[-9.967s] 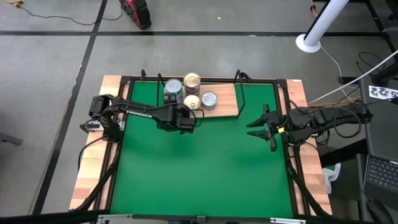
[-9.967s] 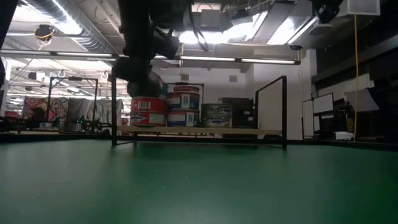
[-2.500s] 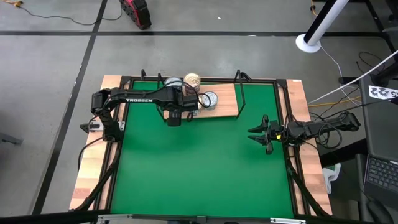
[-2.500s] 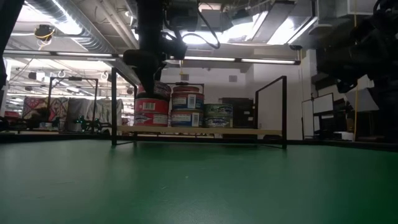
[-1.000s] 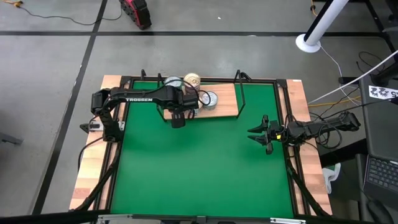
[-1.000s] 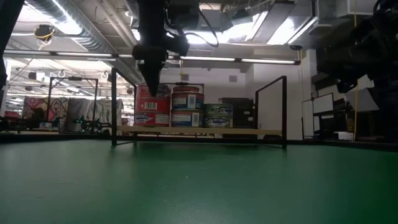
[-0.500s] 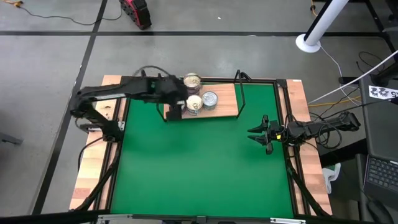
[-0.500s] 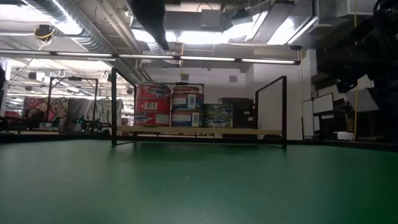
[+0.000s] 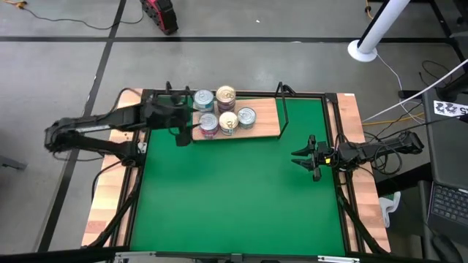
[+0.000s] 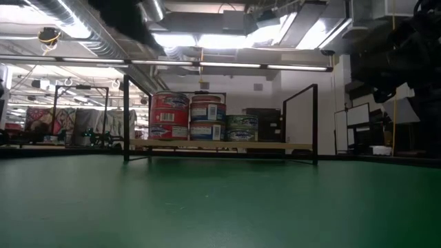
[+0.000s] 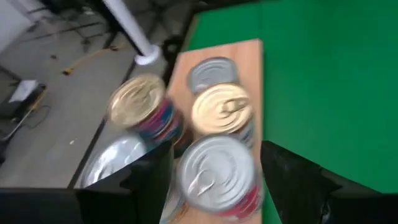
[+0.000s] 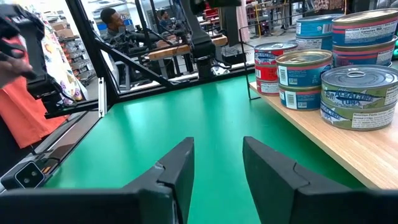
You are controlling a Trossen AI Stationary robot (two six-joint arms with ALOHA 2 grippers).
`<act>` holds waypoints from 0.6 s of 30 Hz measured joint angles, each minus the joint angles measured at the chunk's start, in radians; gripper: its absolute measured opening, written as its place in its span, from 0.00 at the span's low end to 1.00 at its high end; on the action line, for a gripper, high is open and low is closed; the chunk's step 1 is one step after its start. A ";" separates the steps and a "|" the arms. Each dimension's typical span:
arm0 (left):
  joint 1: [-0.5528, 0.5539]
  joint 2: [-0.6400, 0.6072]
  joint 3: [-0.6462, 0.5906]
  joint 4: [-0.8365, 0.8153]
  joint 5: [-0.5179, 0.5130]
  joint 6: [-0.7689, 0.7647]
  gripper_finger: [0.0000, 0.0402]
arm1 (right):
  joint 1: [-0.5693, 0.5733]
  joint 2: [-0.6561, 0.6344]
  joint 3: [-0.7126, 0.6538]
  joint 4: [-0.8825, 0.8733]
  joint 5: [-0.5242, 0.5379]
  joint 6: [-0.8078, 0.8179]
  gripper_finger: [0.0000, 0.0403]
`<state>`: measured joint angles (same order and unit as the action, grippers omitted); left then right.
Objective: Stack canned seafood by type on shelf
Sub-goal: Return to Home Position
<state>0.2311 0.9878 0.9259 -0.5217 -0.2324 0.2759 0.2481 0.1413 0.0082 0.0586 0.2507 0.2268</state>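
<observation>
Left gripper [image 9: 181,133] gapes empty at nine o'clock of the shelf [image 9: 268,121]; canned seafood [image 9: 226,95] sits stacked; right gripper [image 9: 307,155] waits spread, empty.

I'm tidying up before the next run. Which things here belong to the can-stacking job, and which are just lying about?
Job:
cans, stacked on the shelf
left claw, open, by the shelf's left end
right claw, open, at the mat's right edge

Lying about:
red object
white pole
laptop
</observation>
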 joint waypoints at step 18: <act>0.042 -0.694 -0.791 0.570 0.365 -0.280 0.59 | 0.000 0.000 0.000 0.000 0.000 0.000 0.34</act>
<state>0.2727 0.2942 0.1346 0.0481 0.1329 -0.0044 0.2481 0.1413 0.0078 0.0586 0.2506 0.2268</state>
